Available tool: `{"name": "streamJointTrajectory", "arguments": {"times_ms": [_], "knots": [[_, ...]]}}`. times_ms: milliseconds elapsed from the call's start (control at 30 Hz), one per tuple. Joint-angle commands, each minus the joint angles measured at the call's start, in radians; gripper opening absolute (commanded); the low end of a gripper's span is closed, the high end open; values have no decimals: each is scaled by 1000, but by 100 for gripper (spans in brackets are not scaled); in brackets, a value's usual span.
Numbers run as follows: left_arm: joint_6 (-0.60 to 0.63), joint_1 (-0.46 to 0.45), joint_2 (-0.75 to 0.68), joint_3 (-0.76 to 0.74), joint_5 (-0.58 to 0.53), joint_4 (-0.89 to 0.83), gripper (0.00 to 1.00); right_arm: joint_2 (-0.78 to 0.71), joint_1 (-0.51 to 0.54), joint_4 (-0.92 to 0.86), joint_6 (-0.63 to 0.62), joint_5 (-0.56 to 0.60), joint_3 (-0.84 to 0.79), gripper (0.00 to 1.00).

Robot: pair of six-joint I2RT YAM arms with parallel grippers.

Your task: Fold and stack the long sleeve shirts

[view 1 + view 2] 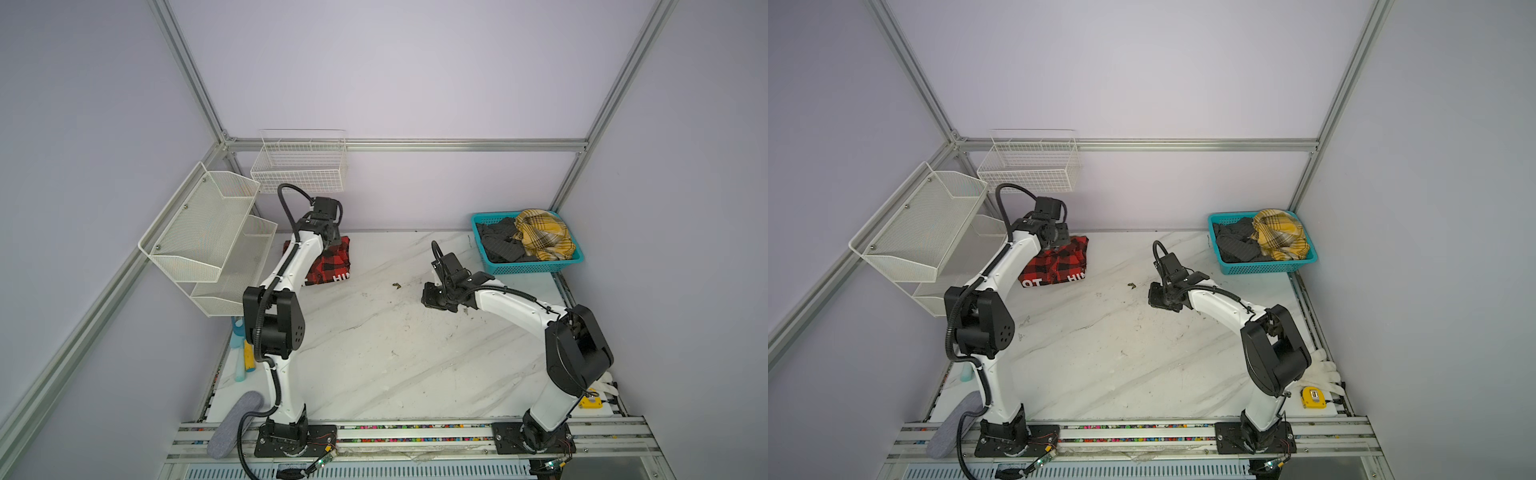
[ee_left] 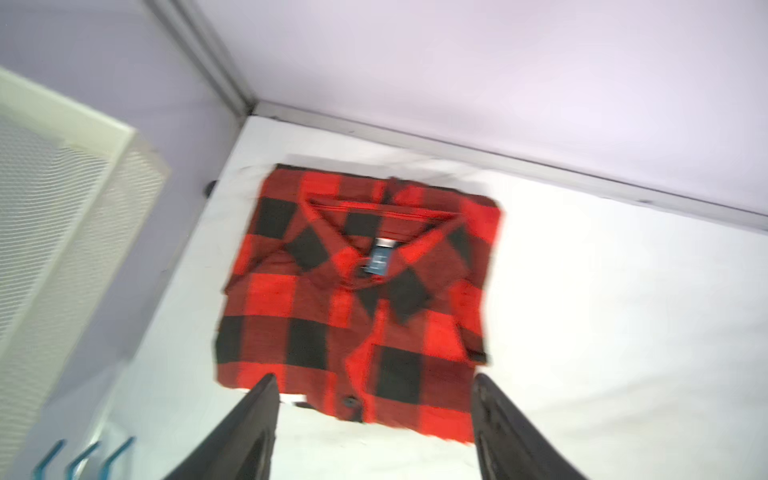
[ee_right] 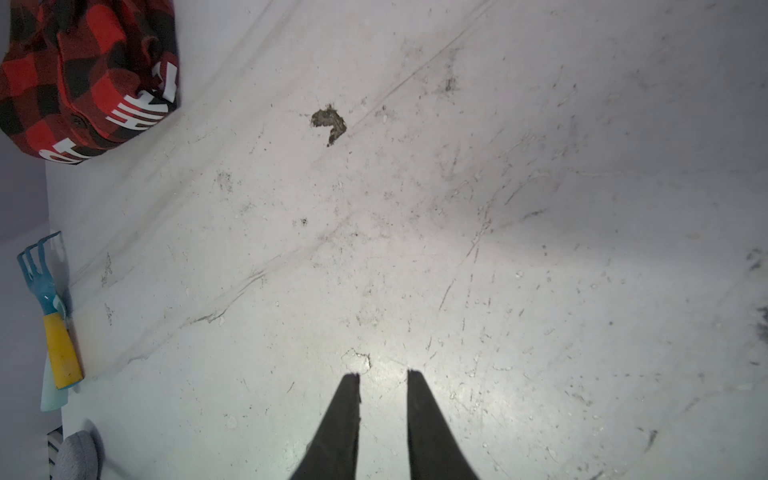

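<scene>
The left tool was released: fingers spread wide, nothing between them. It hung over the near edge of the red-and-black check shirt; the blurred wrist view did not show whether they touched. The shirt lay folded into a squarish packet, collar up, on the tabletop. In both top views it sat left of centre, close to the back wall, with white block letters along its near edge.

The right tool had its fingers slightly parted and was empty. It hovered over bare tabletop right of centre in both top views, well apart from the shirt.

The teal basket, at the upper right of the tabletop, held the mustard-yellow plaid garment bunched beside the dark grey garment, both unfolded.
</scene>
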Motion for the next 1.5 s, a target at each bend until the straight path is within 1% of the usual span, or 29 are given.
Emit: {"name": "streamJointTrajectory", "arguments": {"times_ms": [0,133,200,367,533,700,867,1000,1100,1167,1233,1367,1467], "knots": [[-86,-25,71,-51,101,38,63,-64,3,19,6,5,-22,24],[-153,-29,166,-2,196,30,52,-109,3,6,11,20,-46,24],[-169,-29,198,16,209,18,51,-129,3,4,11,25,-65,24],[-172,-30,232,9,197,-4,46,-153,3,16,11,26,-103,24],[-167,-25,197,-77,160,-1,44,-151,3,27,11,19,-107,24],[-172,-10,152,-163,109,8,44,-150,3,28,9,19,-102,24],[-173,12,143,-199,115,10,43,-163,3,27,11,21,-106,23],[-173,11,128,-197,194,27,49,-171,2,23,12,25,-108,23],[-198,1,94,-182,268,44,56,-175,3,14,19,29,-99,23],[-218,-14,61,-171,312,58,59,-176,3,6,23,37,-87,23],[-238,-36,24,-146,353,66,62,-180,1,-13,17,69,-62,23],[-248,-85,-83,-126,375,80,72,-205,-39,-48,-6,118,0,26],[-218,-116,-199,-156,363,105,77,-241,-69,-81,-34,205,67,31]]}}
